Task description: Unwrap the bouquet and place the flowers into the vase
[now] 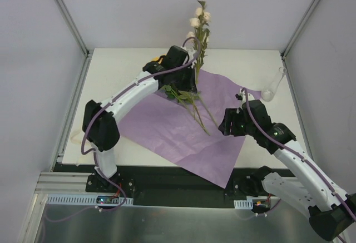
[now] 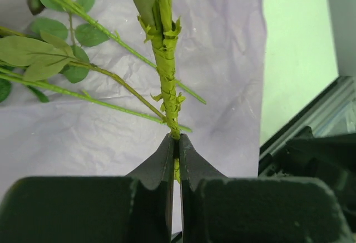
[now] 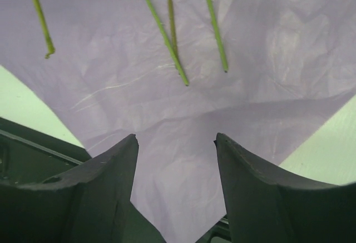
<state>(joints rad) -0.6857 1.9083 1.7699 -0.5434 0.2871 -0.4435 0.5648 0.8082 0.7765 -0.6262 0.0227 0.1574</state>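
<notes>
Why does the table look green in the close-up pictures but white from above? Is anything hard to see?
Top view: even light, the table looks white, and the clear vase nearly melts into it. Left wrist view: the table is tinted green, probably camera colour; the stem is sharp, the left pincer dark. Right wrist view: same green tint, crisp wrinkles on the purple paper.
</notes>
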